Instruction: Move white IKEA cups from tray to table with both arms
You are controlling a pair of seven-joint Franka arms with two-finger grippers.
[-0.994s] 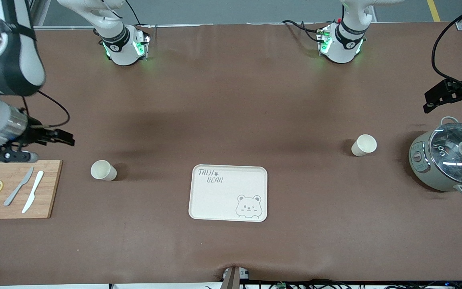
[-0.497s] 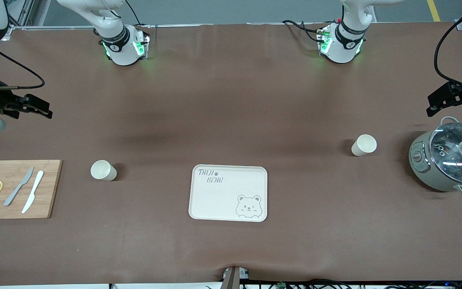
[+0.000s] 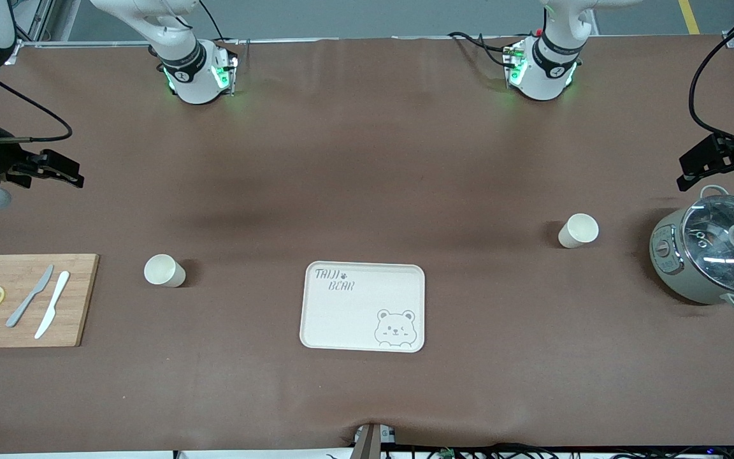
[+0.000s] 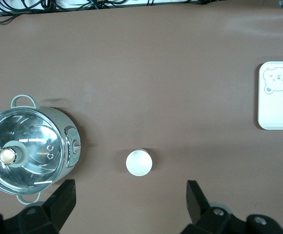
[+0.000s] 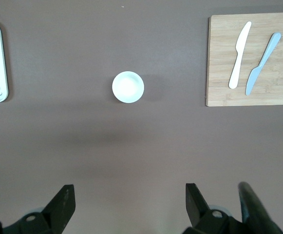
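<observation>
The counter (image 3: 367,159) carries the bear tray (image 3: 363,306) bare at its middle, so I judge my job done. One white cup (image 3: 164,270) stands on the counter toward my right arm's end, between tray and cutting board (image 3: 26,299); the other cup (image 3: 577,230) stands toward my left arm's end, beside the lidded pot (image 3: 711,254). My right claw (image 3: 55,169) and left claw (image 3: 720,162) hang open and empty, raised at the counter's ends. Next calls only for parking.

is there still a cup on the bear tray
No, the tray holds nothing; both cups stand on the brown table, one toward each end.
</observation>
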